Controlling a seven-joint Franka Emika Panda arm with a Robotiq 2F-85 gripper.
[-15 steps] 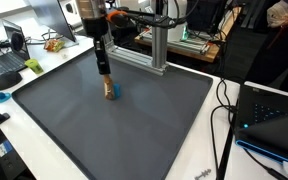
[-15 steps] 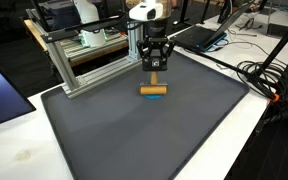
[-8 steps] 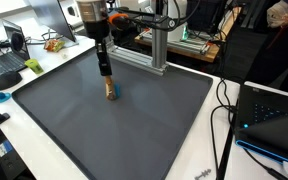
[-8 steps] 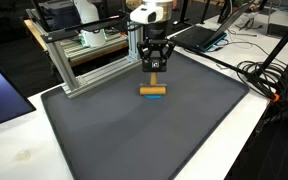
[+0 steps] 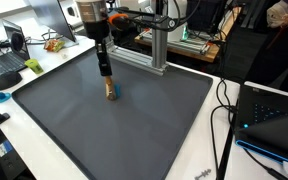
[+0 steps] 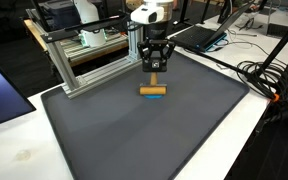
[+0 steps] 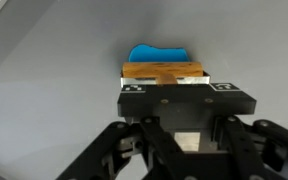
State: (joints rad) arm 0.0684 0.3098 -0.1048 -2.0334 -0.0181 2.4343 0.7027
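Note:
A small tool with a wooden crossbar [image 6: 153, 91] is over a flat blue piece on the dark grey mat [image 6: 134, 135]. A thin wooden handle rises from it into my gripper [image 6: 156, 70], which hangs straight down over it and is shut on that handle. In an exterior view the gripper [image 5: 105, 73] stands just above the wooden tool [image 5: 110, 93]. The wrist view shows the crossbar [image 7: 164, 71] with the blue piece [image 7: 157, 52] beyond it, right ahead of my gripper [image 7: 169, 88]. The black gripper body hides the fingertips there.
An aluminium frame [image 6: 84, 58] stands at the back edge of the mat, close behind the arm, also seen as the frame [image 5: 156, 45]. Laptops [image 5: 269, 120] and cables [image 6: 269, 85] lie on the white table [image 6: 24, 150] around the mat.
In an exterior view the blue piece by the tool showed a second ago and still shows now. The gripper stays shut in the same place.

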